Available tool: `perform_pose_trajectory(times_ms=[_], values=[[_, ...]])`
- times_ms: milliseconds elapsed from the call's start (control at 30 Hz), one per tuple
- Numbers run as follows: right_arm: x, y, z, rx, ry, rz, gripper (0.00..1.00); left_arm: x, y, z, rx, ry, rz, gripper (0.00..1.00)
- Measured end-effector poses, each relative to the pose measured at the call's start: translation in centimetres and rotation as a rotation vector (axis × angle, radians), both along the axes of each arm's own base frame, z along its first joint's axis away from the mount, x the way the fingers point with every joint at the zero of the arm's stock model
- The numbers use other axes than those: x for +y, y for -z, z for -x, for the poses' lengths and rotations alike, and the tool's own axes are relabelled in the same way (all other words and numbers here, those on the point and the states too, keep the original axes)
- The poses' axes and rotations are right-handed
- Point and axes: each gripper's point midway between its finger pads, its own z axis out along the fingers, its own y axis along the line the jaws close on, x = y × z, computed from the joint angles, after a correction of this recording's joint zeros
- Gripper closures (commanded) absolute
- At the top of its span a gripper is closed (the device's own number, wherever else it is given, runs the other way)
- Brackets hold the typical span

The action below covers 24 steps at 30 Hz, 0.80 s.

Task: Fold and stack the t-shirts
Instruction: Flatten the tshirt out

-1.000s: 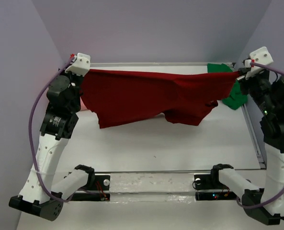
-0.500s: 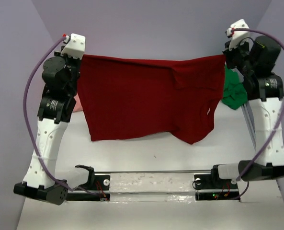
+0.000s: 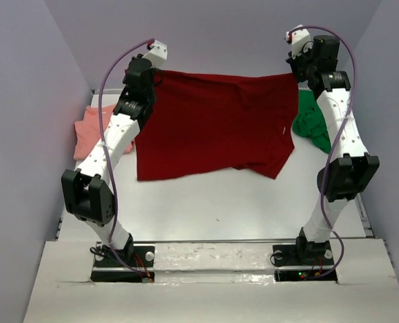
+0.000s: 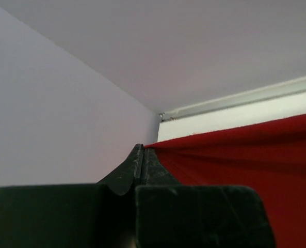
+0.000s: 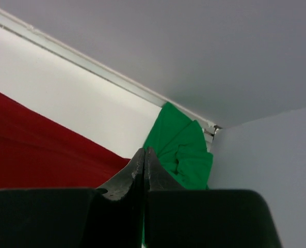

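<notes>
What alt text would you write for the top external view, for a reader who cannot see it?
A dark red t-shirt hangs spread wide over a white table, with the left hand and right hand each shut on a top corner. A salmon pink t-shirt lies crumpled at far left, a green t-shirt at far right.

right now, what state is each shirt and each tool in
dark red t-shirt: lifted, unfolded, hanging spread between both tools
salmon pink t-shirt: crumpled in a heap at the far left, not folded
green t-shirt: bunched in the far right corner, not folded
left tool: shut on one top corner of the dark red t-shirt
right tool: shut on its other top corner
</notes>
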Motion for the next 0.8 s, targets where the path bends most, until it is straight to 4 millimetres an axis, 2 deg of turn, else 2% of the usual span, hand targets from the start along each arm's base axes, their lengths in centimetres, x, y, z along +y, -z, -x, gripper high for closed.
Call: perform_pose_trajectory(times_ms=[67,167,267,300,400,433,533,600,633,667,700,767,800], values=[[0.0,-1.3,-0.1,-0.030,0.002,-0.001,1.00,0.1,-2.0,-0.1,-0.055,-0.026,0.009,1.00],[0.0,-4.8,0.3,-0.117,0.001,-0.005,1.00,0.4,-6.3,0.8,-0.171,-0.056,0.039,1.00],[-0.1,-8.0,2.4,-0.181,0.001,-0.011,1.00,1.0,-9.5,3.1,-0.247,-0.066,0.058,1.00],[0.0,-8.5,3.0,-0.191,-0.002,-0.014,1.00,1.4,-10.7,4.4,-0.282,-0.064,0.067,1.00],[0.0,-10.6,7.2,-0.234,-0.007,-0.031,1.00,2.5,-11.1,7.5,-0.310,-0.064,0.070,1.00],[0.0,-10.8,8.3,-0.244,-0.008,-0.036,1.00,3.1,-10.7,8.9,-0.307,-0.056,0.067,1.00],[0.0,-11.1,12.8,-0.259,-0.009,-0.050,1.00,4.7,-8.9,11.7,-0.274,-0.038,0.069,1.00],[0.0,-10.5,16.0,-0.264,-0.011,-0.059,1.00,5.7,-8.3,13.5,-0.262,-0.025,0.078,1.00],[0.0,-10.5,16.8,-0.267,-0.014,-0.062,1.00,5.9,-8.1,14.3,-0.255,-0.007,0.084,1.00],[0.0,-10.6,18.9,-0.277,-0.014,-0.066,1.00,6.1,-8.3,15.6,-0.255,0.015,0.093,1.00],[0.0,-11.0,20.0,-0.290,-0.015,-0.070,1.00,6.0,-8.6,16.4,-0.257,0.033,0.102,1.00],[-0.2,-12.6,22.4,-0.340,-0.013,-0.082,1.00,5.7,-9.8,18.7,-0.285,0.100,0.136,1.00],[-0.7,-14.2,24.4,-0.390,-0.003,-0.088,1.00,5.9,-10.5,19.6,-0.299,0.111,0.147,1.00]])
